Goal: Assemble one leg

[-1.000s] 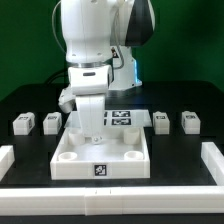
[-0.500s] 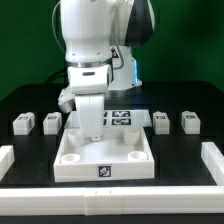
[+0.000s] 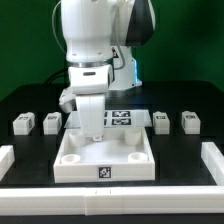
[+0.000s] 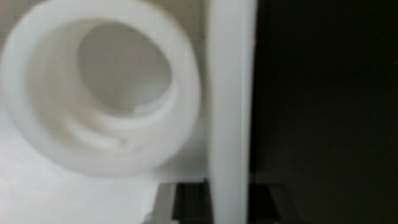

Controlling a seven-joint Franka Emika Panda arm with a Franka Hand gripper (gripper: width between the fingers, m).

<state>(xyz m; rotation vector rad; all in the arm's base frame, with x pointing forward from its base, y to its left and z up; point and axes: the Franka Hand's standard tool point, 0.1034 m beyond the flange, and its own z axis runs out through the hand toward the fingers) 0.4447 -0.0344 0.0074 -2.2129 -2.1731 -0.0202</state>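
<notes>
Four small white legs with marker tags lie on the black table behind the tray: two on the exterior view's left and two on its right. The large white tray with round corner sockets lies in the middle. My gripper reaches straight down at the tray's far wall, a little left of its middle. In the wrist view the dark fingers stand on both sides of the tray's thin upright wall, next to a round socket. The gripper looks shut on that wall. No leg is held.
The marker board lies behind the tray. White raised rails stand at the exterior view's left and right table edges. The arm's body hides the table's far middle.
</notes>
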